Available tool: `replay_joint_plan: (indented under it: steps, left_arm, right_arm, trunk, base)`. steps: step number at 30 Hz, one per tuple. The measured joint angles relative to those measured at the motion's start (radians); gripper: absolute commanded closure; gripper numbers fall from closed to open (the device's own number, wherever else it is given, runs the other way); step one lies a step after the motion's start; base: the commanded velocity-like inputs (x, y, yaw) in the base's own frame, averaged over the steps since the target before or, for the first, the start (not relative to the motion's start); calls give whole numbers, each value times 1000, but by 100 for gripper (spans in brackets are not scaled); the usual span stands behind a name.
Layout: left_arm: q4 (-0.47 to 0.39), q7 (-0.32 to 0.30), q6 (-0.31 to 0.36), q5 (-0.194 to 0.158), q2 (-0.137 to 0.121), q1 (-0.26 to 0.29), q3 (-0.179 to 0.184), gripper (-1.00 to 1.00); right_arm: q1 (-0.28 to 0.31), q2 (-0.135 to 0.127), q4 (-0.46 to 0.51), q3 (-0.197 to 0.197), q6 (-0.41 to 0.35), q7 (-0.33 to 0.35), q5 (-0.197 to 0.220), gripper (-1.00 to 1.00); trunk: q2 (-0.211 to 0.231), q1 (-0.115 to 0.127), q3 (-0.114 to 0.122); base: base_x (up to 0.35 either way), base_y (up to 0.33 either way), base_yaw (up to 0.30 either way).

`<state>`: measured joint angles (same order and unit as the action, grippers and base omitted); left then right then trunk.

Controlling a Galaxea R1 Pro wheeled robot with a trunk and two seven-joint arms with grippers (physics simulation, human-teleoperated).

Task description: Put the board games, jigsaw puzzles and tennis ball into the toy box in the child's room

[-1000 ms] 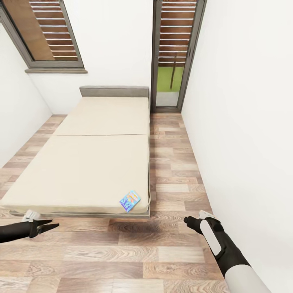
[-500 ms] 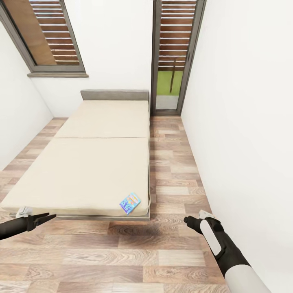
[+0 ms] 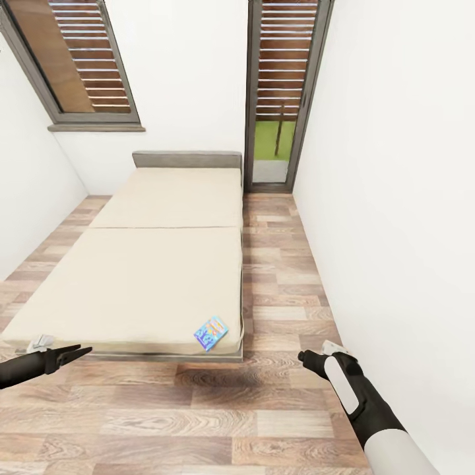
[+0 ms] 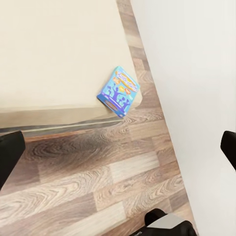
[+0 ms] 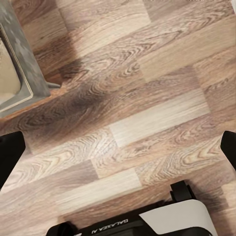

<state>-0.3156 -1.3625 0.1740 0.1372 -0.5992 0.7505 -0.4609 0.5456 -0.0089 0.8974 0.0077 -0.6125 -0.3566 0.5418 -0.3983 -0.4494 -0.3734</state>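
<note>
A small blue board game (image 3: 211, 332) lies flat on the near right corner of the bed (image 3: 152, 277), which has a beige mattress and a thin grey frame. The left wrist view has the same board game (image 4: 119, 91) at the mattress edge. My left gripper (image 3: 82, 353) hangs open over the floor just in front of the bed's near left corner, with nothing between its fingers (image 4: 10, 157). My right gripper (image 3: 304, 357) is open over the floor right of the bed, its fingers (image 5: 11, 155) spread wide. The toy box and table are out of view.
A white wall (image 3: 396, 198) runs close along the right, leaving a narrow strip of wood floor (image 3: 284, 277) beside the bed. A tall shuttered glass door (image 3: 280, 92) stands at the far end and a window (image 3: 79, 59) at the back left. The bed frame corner (image 5: 22, 69) is near my right gripper.
The whole picture has slid down a little, so the camera moved. My left gripper has drawn slightly left and higher in the picture. The board game stays on the bed.
</note>
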Motion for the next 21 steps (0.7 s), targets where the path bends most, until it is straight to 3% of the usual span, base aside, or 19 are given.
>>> replay_joint_plan:
  steps: [21]
  left_arm:
    - [0,-1,0,0,2,0,0,-100]
  right_arm:
    - [0,0,0,0,0,0,0,-100]
  trunk:
    - [0,0,32]
  base:
    - [0,0,0]
